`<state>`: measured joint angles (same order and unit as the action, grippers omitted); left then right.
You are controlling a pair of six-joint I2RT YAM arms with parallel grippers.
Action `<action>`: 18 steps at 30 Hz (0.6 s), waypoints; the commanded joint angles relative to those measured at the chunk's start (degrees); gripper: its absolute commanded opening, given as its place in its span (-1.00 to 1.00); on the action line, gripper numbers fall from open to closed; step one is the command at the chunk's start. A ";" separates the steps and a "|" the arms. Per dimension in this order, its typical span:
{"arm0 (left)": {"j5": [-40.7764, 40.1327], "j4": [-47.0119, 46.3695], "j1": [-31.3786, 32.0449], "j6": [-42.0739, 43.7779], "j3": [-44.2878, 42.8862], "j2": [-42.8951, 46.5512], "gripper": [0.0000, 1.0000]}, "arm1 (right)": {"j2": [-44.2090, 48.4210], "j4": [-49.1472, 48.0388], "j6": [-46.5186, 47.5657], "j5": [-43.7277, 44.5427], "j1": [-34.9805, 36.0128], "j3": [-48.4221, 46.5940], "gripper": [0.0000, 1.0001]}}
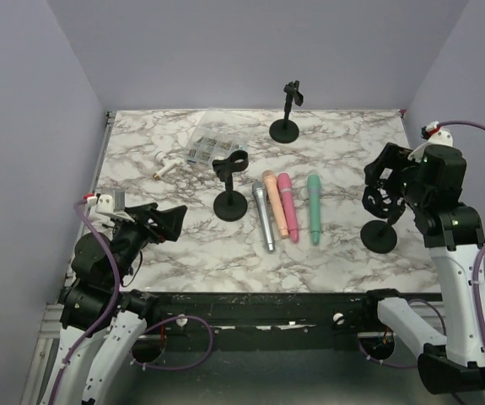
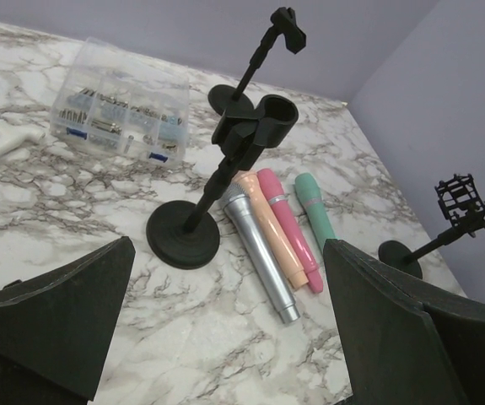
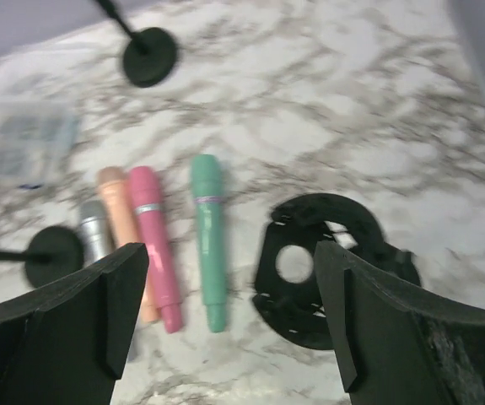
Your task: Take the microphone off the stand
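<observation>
**Right gripper** (image 3: 232,261): the jaws stand well apart with nothing between them. It hangs just above the cage-shaped holder (image 3: 280,295) of the right-hand stand (image 1: 379,237), and that holder is empty.

**Left gripper** (image 2: 227,253): the jaws are fully apart and empty. It is held high at the near left of the table (image 1: 352,143), well apart from every stand.

**Microphones:** the green microphone (image 1: 314,207) lies flat on the marble to the left of the right-hand stand, with its head toward the far edge. It is the likeliest object of the task. Ranged beside it are the pink microphone (image 1: 288,207), the peach microphone (image 1: 274,202) and the silver microphone (image 1: 264,219).

**Other stands:** the middle stand (image 1: 229,202) and the far stand (image 1: 285,128) also carry no microphone. A clear parts box (image 1: 208,145) sits toward the far left.

**Step in hand (judgement):** the removal appears complete, since no stand bears a microphone. The right arm looks to be at the clearing stage.

**Next move (judgement):** raise the right gripper up and back. Its fingers should stay off the cage holder so the light stand is not tipped. They should also stay clear of the green microphone, which could roll.
</observation>
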<state>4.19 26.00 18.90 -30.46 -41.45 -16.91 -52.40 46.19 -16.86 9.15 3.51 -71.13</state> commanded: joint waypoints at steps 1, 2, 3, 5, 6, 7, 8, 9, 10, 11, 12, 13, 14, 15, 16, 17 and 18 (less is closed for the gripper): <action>0.80 -5.84 0.26 -2.28 2.48 2.49 0.97 | 4.09 -9.41 0.36 -27.79 -0.20 3.96 0.83; 1.69 -7.54 0.26 -3.05 3.57 3.55 0.97 | 5.41 -11.78 -0.89 -32.26 -0.21 5.94 0.87; 2.48 -9.06 0.26 -4.26 4.65 4.79 0.97 | 6.72 -14.70 -2.72 -36.67 -0.20 7.85 0.90; 4.44 -13.15 0.26 -6.50 7.98 7.41 0.97 | 8.60 -20.76 -6.57 -45.03 -0.22 12.83 0.92; 5.41 -15.03 0.26 -7.81 9.89 8.65 0.97 | 9.46 -24.78 -9.11 -48.16 -0.17 15.08 0.93; 6.51 -17.21 0.26 -8.84 11.49 10.03 0.97 | 10.48 -28.67 -12.42 -52.45 -0.17 18.69 0.94; 7.14 -18.93 0.26 -9.70 13.30 11.02 0.97 | 11.38 -33.82 -15.53 -55.36 -0.17 21.69 0.94; 7.96 -20.66 0.26 -10.25 14.59 12.18 0.97 | 12.66 -37.79 -19.16 -57.34 -0.19 25.26 0.95; 8.74 -22.01 0.26 -10.70 15.92 12.90 0.97 | 13.95 -42.70 -22.89 -58.55 -0.21 28.41 0.98; 9.63 -23.64 0.26 -10.96 17.01 13.85 0.97 | 15.64 -46.40 -25.18 -59.87 -0.17 31.89 0.99; 10.45 -24.89 0.26 -11.38 18.43 14.41 0.97 | 17.33 -49.37 -26.60 -60.47 -0.17 34.22 0.99; 11.20 -25.67 0.26 -11.94 19.47 15.13 0.97 | 18.59 -50.19 -27.03 -60.73 -0.12 36.55 1.00; 11.99 -27.44 0.26 -12.81 20.95 15.93 0.97 | 19.94 -50.87 -27.48 -61.08 -0.16 38.80 1.00; 12.98 -29.32 0.26 -13.75 22.65 16.64 0.97 | 20.99 -51.42 -27.96 -61.71 -0.17 40.69 0.99; 14.00 -31.62 0.26 -15.07 24.29 16.68 0.97 | 21.94 -52.41 -28.93 -62.33 -0.17 43.18 0.99; 14.83 -33.65 0.26 -16.21 26.32 18.27 0.97 | 22.84 -53.55 -29.94 -62.90 -0.17 45.35 0.99; 15.69 -36.02 0.26 -17.52 28.07 19.06 0.97 | 24.01 -55.72 -31.61 -63.48 -0.17 48.25 0.99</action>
<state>13.52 1.93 18.90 -41.98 -19.44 -1.30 -32.16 2.11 -40.86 -47.33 3.51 -29.54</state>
